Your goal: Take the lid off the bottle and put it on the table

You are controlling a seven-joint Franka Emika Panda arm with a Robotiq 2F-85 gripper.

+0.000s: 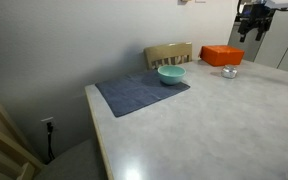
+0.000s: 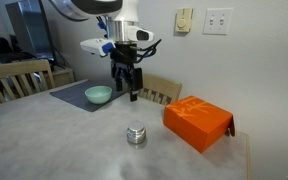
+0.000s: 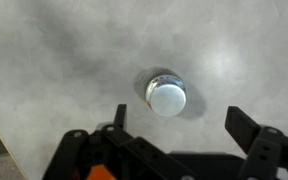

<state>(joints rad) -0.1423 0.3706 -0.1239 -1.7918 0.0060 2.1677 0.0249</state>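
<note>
The bottle (image 2: pixel 135 134) is a small squat silver container standing on the pale table (image 2: pixel 54 140), in front of the orange box. It also shows in an exterior view (image 1: pixel 229 71) and in the wrist view (image 3: pixel 167 96), where its round top looks pale silver-white. I cannot make out an orange lid on it or elsewhere. My gripper (image 2: pixel 127 90) hangs open and empty in the air well above the table, behind the bottle. It shows at the top of an exterior view (image 1: pixel 251 32). In the wrist view its fingers (image 3: pixel 182 125) spread wide below the bottle.
A big orange rectangular box (image 2: pixel 197 122) lies right of the bottle. A teal bowl (image 2: pixel 98 95) stands on a dark blue-grey placemat (image 1: pixel 139 92). Wooden chairs (image 1: pixel 169 53) stand at the table's sides. The wall is close behind.
</note>
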